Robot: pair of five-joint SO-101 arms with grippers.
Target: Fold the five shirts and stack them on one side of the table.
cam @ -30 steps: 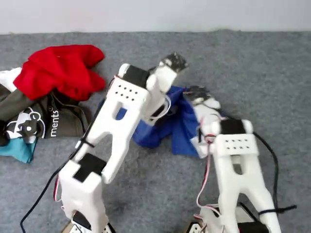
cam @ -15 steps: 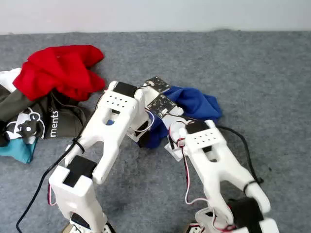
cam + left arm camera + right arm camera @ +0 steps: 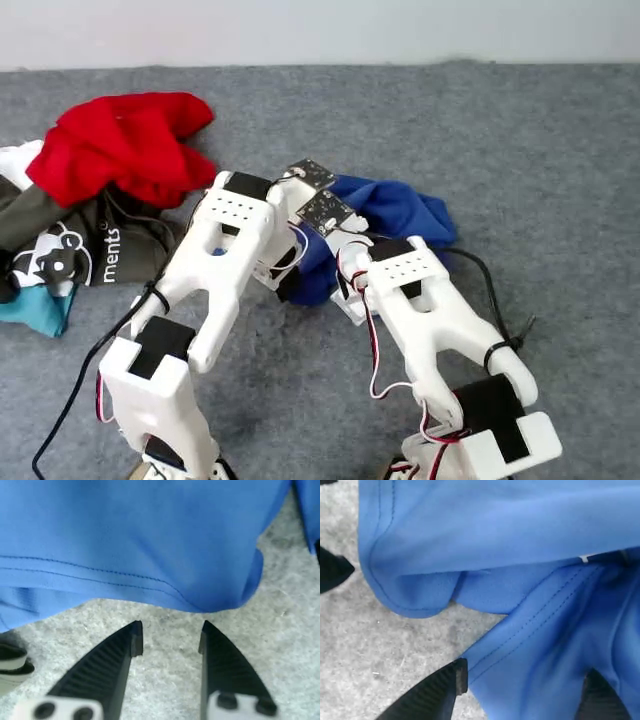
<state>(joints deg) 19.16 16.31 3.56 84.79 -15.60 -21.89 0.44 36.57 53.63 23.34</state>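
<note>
- Both arms had come down from a raised pose to sit low over the blue shirt (image 3: 400, 210). The right arm (image 3: 425, 310) had swung in toward the left arm (image 3: 215, 270), and the shirt now lay crumpled on the tabletop (image 3: 560, 150).
- That shirt sat near the middle of the tabletop. It was well apart from the red shirt (image 3: 125, 145), which lay heaped on the dark printed shirt (image 3: 100, 250) at the side.
- The left end effector (image 3: 170, 635) stood open and empty, with its tips over bare tabletop just short of the stitched hem (image 3: 100, 577).
- The right end effector (image 3: 525, 680) was spread wide and straddled a seamed fold of blue cloth without clamping it.
- The step in hand looked like taking fresh holds to spread the shirt flat before any fold.
- The left end effector would do best to advance until the hem lay between its fingers, then pinch that single edge rather than a bunch.
- The right end effector should close on the seamed edge, not on the thick middle of the wad.
- Once both had hold, an even, low pull apart would likely flatten the cloth.
- Catching several layers at once would probably leave the shirt crumpled, and soft fabric may drag on the rough surface.
</note>
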